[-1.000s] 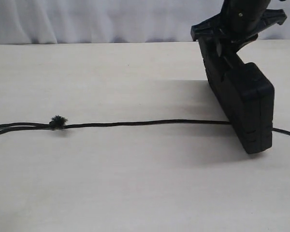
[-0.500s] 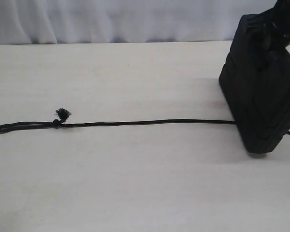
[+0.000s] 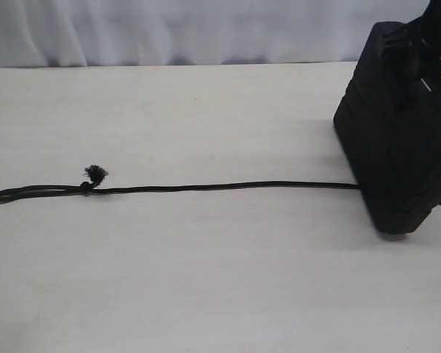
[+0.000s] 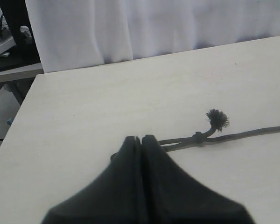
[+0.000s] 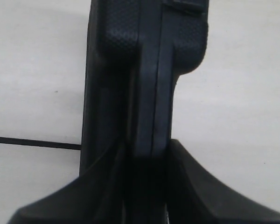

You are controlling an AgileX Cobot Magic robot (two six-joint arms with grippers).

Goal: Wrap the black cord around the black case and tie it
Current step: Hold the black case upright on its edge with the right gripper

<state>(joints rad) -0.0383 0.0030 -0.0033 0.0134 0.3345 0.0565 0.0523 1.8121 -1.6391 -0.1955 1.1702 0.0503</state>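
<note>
Exterior view: the cord (image 3: 220, 185) is a thin black braided line lying nearly straight across the pale desk (image 3: 206, 287), from the left side to the case (image 3: 397, 147) on the right. Its left end folds back into a narrow flat loop (image 3: 15, 193) closed by a small knot (image 3: 84, 187). A frayed tuft (image 3: 96, 173) sticks up just beside the knot. At its other end the cord meets the lower left edge of the case, and a short length shows again past the case at the right border. Whether it runs under or behind the case I cannot tell.

The case is a black hard box with a seam along its narrow side and a pebbled surface. It stands on edge and tilted, its lower corner at or just above the desk.

The right tool (image 3: 415, 44) reaches in from the upper right corner and holds the top of the case. In the right wrist view its two fingers (image 5: 98, 191) sit on either side of the narrow edge, pinching the case between them.

The left wrist view shows the left tool (image 4: 139, 140) with its tips pressed together and nothing between them. It is well above the desk, away from the loop end of the cord, which is partly hidden behind it. A white curtain (image 3: 169, 29) hangs behind the desk.
</note>
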